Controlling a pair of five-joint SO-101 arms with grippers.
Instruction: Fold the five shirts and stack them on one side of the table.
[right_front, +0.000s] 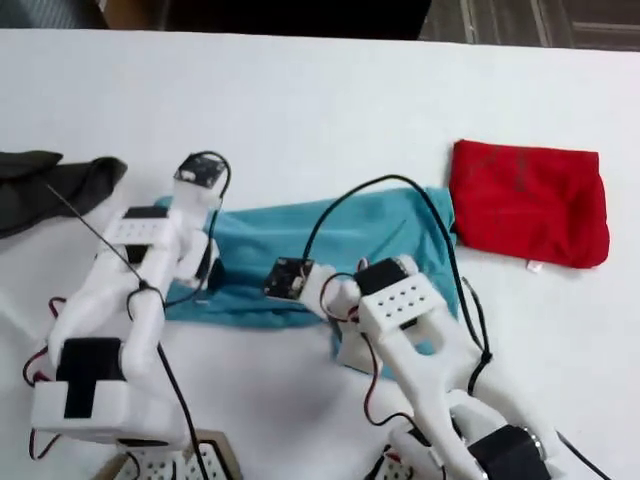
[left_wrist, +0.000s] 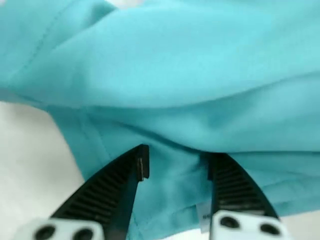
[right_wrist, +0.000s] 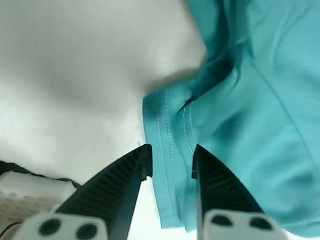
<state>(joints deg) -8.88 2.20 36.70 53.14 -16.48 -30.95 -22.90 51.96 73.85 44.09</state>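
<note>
On the surface, centre, teal shirt is lying part-folded, w/ left end effector & right end effector straddling its hems, jaws parted. Nearby, red shirt is sitting folded, prob. done; grey shirt is waiting crumpled.

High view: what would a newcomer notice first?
The teal shirt spread across the middle, with both arms over it: left gripper and right gripper each open over the fabric. A folded red shirt lies to its right, and a dark shirt at the picture's left edge.
</note>
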